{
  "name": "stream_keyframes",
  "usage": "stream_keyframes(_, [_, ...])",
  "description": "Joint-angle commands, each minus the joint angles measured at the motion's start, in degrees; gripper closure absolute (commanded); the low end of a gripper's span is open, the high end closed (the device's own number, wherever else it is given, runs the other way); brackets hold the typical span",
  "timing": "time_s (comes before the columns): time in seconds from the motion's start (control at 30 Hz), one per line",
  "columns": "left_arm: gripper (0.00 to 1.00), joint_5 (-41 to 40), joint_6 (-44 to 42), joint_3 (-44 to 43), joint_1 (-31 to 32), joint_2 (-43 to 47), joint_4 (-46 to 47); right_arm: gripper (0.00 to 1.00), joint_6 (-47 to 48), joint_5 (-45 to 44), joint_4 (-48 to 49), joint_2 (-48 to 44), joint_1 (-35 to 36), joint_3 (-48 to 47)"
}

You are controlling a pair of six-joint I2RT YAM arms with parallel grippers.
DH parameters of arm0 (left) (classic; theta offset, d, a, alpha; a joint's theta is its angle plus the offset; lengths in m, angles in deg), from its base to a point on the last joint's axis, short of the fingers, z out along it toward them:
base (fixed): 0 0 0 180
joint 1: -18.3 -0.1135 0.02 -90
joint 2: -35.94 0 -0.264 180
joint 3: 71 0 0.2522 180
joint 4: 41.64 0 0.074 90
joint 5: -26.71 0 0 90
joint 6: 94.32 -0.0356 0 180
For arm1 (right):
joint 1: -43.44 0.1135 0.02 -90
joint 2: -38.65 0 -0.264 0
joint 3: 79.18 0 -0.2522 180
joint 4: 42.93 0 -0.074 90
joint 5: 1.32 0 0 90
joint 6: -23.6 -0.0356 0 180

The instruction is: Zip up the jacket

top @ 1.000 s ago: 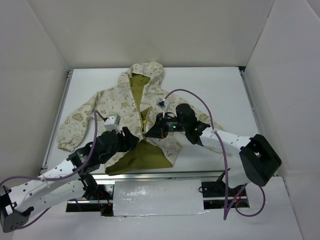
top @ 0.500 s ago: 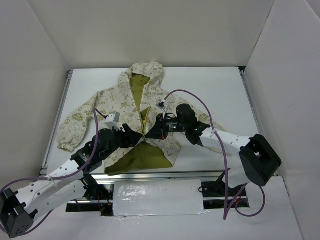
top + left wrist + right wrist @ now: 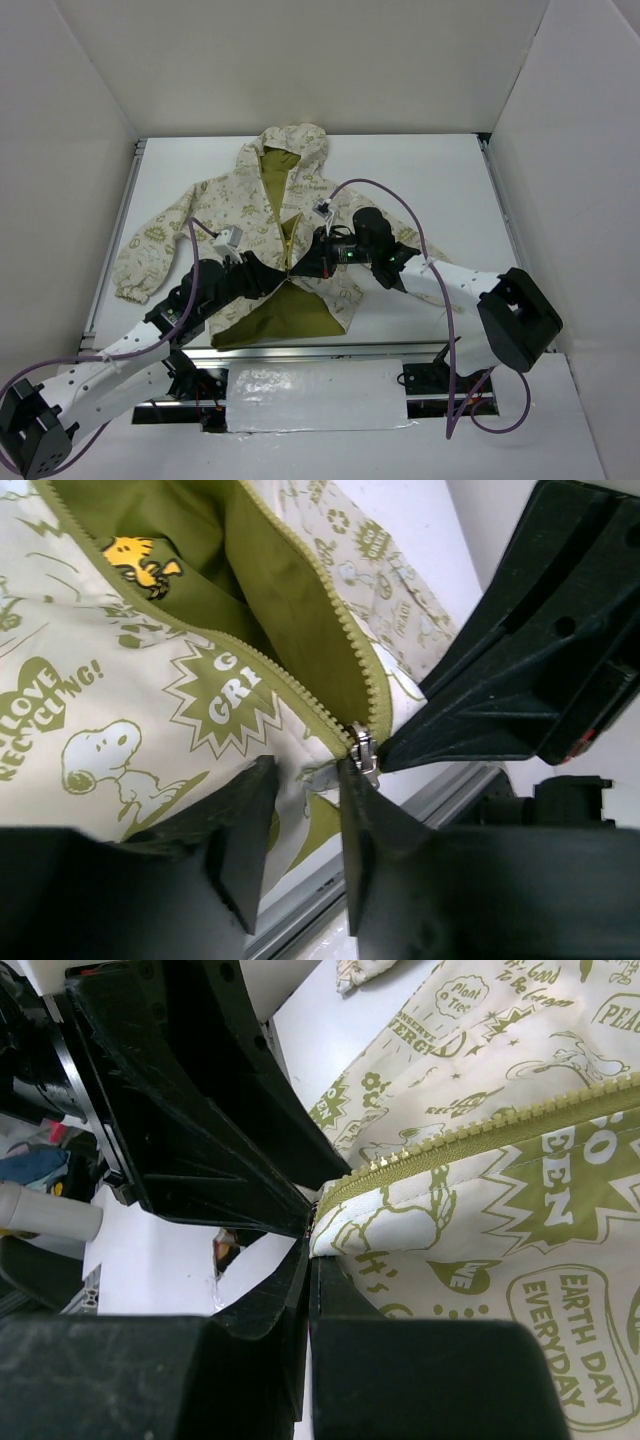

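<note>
While the right hand stays out of the way below the zipper slider, pinched shut on the jacket's bottom corner, the left hand hovers at the slider with nothing in its jaws.

The jacket lies front-up on the bench, hood on the far side of the slider, its front open above the slider so the olive lining shows between the two rows of zipper teeth. The left hand's jaws stand apart, one finger just beside the slider, nothing held between them. The fabric looks light and limp and will likely bunch if pushed, so the corner below the slider wants holding taut. The slider is small, hard and probably slick; its metal tab looks the best place to take hold.
</note>
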Motion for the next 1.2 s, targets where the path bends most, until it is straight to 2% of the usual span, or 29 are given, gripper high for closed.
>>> stream_keyframes(0.0, [0.59,5.3,0.5,1.2,-1.1,-0.4,7.0,1.00,-0.4,1.8,4.6,0.5,0.1,-0.3])
stream_keyframes(0.17, [0.78,6.3,0.6,1.8,-2.0,-0.9,7.7,1.00,-0.1,1.4,4.1,0.5,0.1,-0.1])
stream_keyframes(0.3, [0.89,6.0,0.4,2.0,-2.3,0.1,7.1,1.00,-0.5,1.5,4.9,1.0,0.1,0.3])
stream_keyframes(0.37, [1.00,5.7,0.3,2.0,-2.4,0.4,6.3,1.00,-0.6,1.6,5.2,1.3,-0.1,0.3])
stream_keyframes(0.57, [1.00,5.9,-0.6,2.7,-2.4,1.9,5.4,1.00,-0.7,1.5,4.9,1.7,-1.0,0.4])
stream_keyframes(0.63, [1.00,6.4,-1.0,2.8,-2.4,2.4,5.2,0.85,0.7,0.0,1.5,2.0,-1.2,-0.4])
stream_keyframes(0.7, [1.00,6.9,-1.3,2.9,-2.4,2.6,5.1,0.75,2.1,-1.4,-1.1,2.0,-1.2,-1.1])
stream_keyframes(1.0, [1.00,12.8,-3.1,2.7,-2.4,-0.2,6.7,0.67,1.5,-4.5,-3.2,-0.8,-1.2,-1.3])
stream_keyframes(1.07, [1.00,13.8,-3.8,2.7,-2.4,-1.1,6.7,0.61,1.4,-6.6,-5.1,-2.4,-1.1,-1.7])
stream_keyframes(1.13, [1.00,14.2,-4.5,2.6,-2.4,-1.8,6.4,0.60,0.9,-11.4,-7.5,-3.5,-1.0,-2.3])
stream_keyframes(1.17, [1.00,14.2,-4.6,2.2,-2.4,-2.6,6.0,0.54,0.6,-13.6,-10.8,-4.4,-1.0,-2.6])
